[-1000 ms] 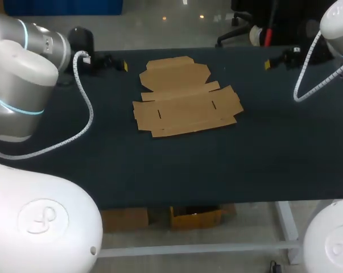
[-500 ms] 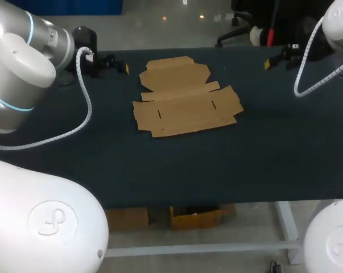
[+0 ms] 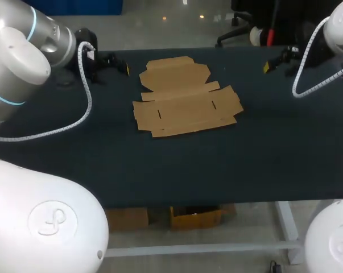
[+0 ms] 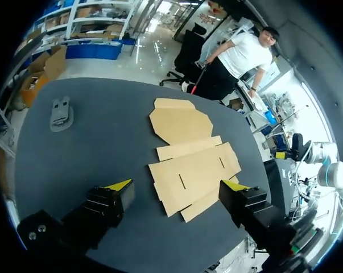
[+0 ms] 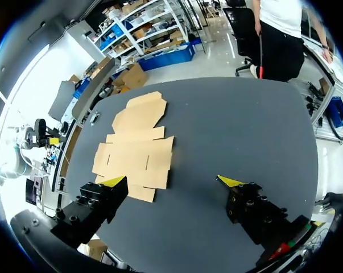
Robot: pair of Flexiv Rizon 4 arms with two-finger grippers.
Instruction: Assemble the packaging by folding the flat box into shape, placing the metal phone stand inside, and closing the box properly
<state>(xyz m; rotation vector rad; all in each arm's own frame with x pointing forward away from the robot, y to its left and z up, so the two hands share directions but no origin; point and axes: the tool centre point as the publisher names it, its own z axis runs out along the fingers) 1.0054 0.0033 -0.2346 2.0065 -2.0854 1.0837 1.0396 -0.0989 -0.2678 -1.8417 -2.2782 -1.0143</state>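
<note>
The flat box (image 3: 185,98) lies unfolded on the dark counter (image 3: 262,148), about midway across it and toward its far side. Its brown card lies flat, with the rounded lid panel pointing away from the robot and the wider panel with two short slots nearer. None of its flaps is raised.

The stand (image 4: 61,112), a small grey piece, lies on the counter well apart from the box, off to the box's left and near the counter's far left corner. In the left wrist view it sits ahead of the pincer and out beyond its left finger.

The left pincer (image 4: 177,185) hangs above the counter with its fingers spread wide and nothing held. The box shows on the counter ahead of it, clear of both yellow tips. In the head view the left arm (image 3: 23,57) comes in from the left edge, and its pincer is over the counter's far left part.

The right pincer (image 5: 172,181) is likewise released, with its fingers far apart over the counter. The box lies ahead of its left finger, not touching it. The right arm (image 3: 339,28) comes in at the far right corner.
</note>
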